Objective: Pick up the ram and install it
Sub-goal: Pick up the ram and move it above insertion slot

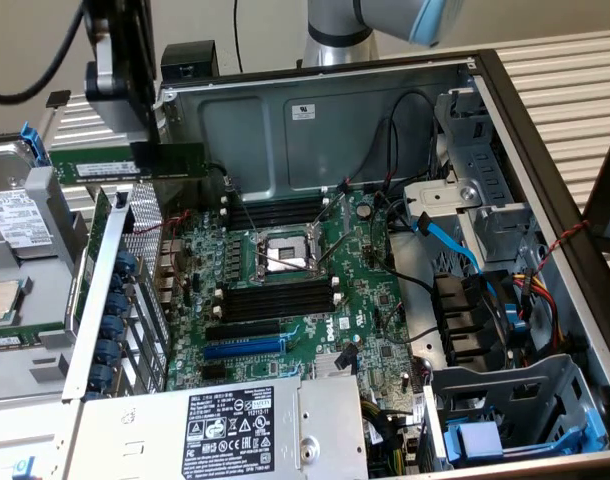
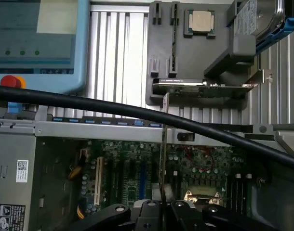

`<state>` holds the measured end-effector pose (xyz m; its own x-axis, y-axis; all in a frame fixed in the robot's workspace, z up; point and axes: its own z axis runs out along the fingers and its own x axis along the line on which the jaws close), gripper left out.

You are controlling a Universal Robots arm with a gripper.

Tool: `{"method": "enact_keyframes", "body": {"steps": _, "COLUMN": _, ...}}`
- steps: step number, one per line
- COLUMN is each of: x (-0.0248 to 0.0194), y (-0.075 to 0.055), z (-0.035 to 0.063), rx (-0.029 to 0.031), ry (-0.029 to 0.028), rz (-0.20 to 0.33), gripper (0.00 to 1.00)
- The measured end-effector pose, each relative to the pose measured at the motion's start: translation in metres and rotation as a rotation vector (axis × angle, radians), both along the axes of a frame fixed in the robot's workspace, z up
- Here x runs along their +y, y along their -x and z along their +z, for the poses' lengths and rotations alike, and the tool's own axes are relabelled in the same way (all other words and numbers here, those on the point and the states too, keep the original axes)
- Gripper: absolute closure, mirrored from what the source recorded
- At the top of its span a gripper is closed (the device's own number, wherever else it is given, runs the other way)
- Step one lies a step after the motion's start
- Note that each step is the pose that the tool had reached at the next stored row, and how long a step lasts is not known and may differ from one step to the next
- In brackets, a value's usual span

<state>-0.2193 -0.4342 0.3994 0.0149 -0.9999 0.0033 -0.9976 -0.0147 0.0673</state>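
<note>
The ram point(image 1: 95, 165) is a long green stick held level in the air, above the open computer case's edge on the exterior view's left. My gripper point(image 1: 165, 160) is shut on it near its middle, coming down from the black wrist above. In the wrist view the ram point(image 2: 163, 144) shows edge-on as a thin line running out from between my fingertips point(image 2: 162, 208). Below and toward the exterior view's right lies the green motherboard point(image 1: 365, 300), with long black memory slots point(image 1: 275, 302) on both sides of the CPU socket point(image 1: 285, 252).
A grey parts tray point(image 1: 25, 290) with a hard drive point(image 1: 15, 215) and a CPU chip sits at the exterior view's left. The power supply point(image 1: 225, 425), a blue slot point(image 1: 245, 348), loose cables and drive cages point(image 1: 505, 420) crowd the case. A thick black cable point(image 2: 137, 111) crosses the wrist view.
</note>
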Motion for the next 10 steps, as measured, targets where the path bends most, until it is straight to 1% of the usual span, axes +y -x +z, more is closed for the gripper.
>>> {"method": "enact_keyframes", "body": {"steps": 3, "x": 0.0003, "y": -0.014, "z": 0.0, "rx": 0.0, "ry": 0.0, "rz": 0.0, "gripper": 0.86}}
{"method": "enact_keyframes", "body": {"steps": 5, "x": 0.0013, "y": -0.023, "z": -0.0005, "rx": 0.0, "ry": 0.0, "rz": 0.0, "gripper": 0.86}}
{"method": "enact_keyframes", "body": {"steps": 10, "x": 0.0069, "y": -0.046, "z": -0.0044, "rx": 0.0, "ry": 0.0, "rz": 0.0, "gripper": 0.86}}
